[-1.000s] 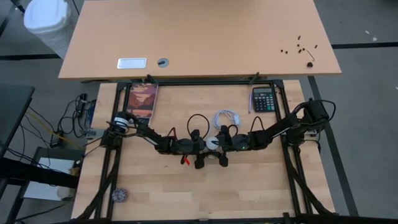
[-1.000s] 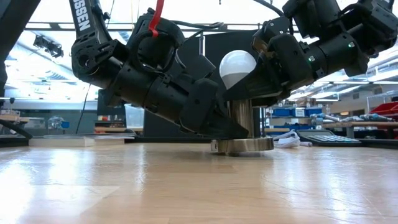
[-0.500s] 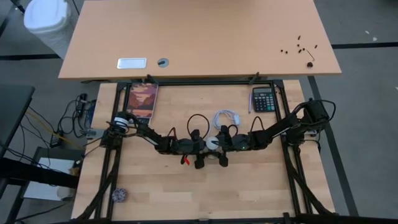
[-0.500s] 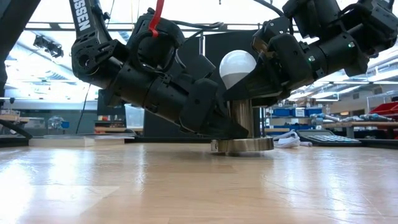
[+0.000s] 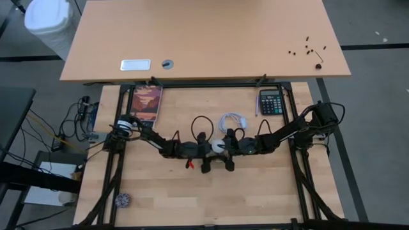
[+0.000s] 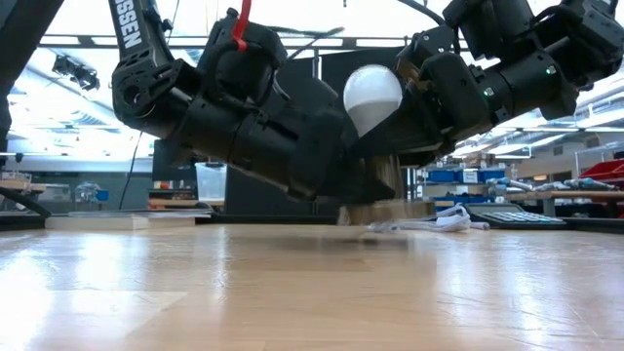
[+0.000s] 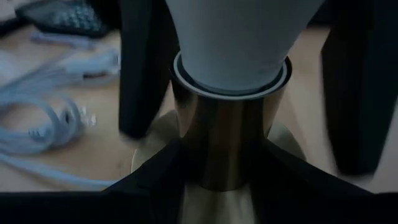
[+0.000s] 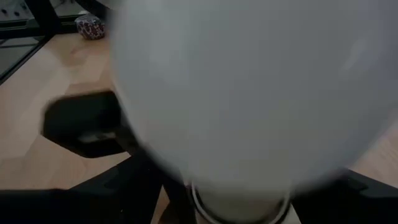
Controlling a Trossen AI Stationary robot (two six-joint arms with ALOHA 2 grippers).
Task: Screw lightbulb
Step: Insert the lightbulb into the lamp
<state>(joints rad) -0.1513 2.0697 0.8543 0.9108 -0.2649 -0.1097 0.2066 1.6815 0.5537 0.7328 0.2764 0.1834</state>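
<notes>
The white lightbulb [image 6: 372, 97] stands upright with its neck in the collar of a silvery socket [image 7: 227, 143], at the middle of the table [image 5: 192, 191]. My left gripper [image 6: 341, 190] comes from the left, low, and is shut on the socket's stem. My right gripper [image 6: 395, 112] comes from the right, higher, and is shut on the bulb [image 5: 219, 146]. In the low view the socket's disc base [image 6: 385, 210] shows blurred and a little above the tabletop. The bulb [image 8: 249, 93] fills the right wrist view. My left gripper pinches the socket's upright stem [image 7: 205, 155], just above the disc base, between its two fingers [image 7: 149, 186]. It comes nearly level from the table's left, slanting slightly down. The socket stays upright, its base just off the table. My right gripper holds the lightbulb's wide round part [image 7: 180, 37] between its two fingers [image 7: 146, 68], one on each side. It comes from the table's right, slanting down. The bulb stands upright, its neck seated in the socket's collar [image 7: 230, 78].
A coiled white cord [image 5: 232, 121] lies just behind the socket, with a calculator [image 5: 271, 101] at the far right. A picture card [image 5: 146, 103] lies at the far left, and a small round thing [image 5: 123, 200] near the front left. A larger desk [image 5: 204, 38] stands beyond.
The socket's base, flat on the table a second ago, has come up a little off it, and the cord now shows beneath it. The bulb has risen slightly with it. My left gripper has tipped up a little; both grips are unchanged.
</notes>
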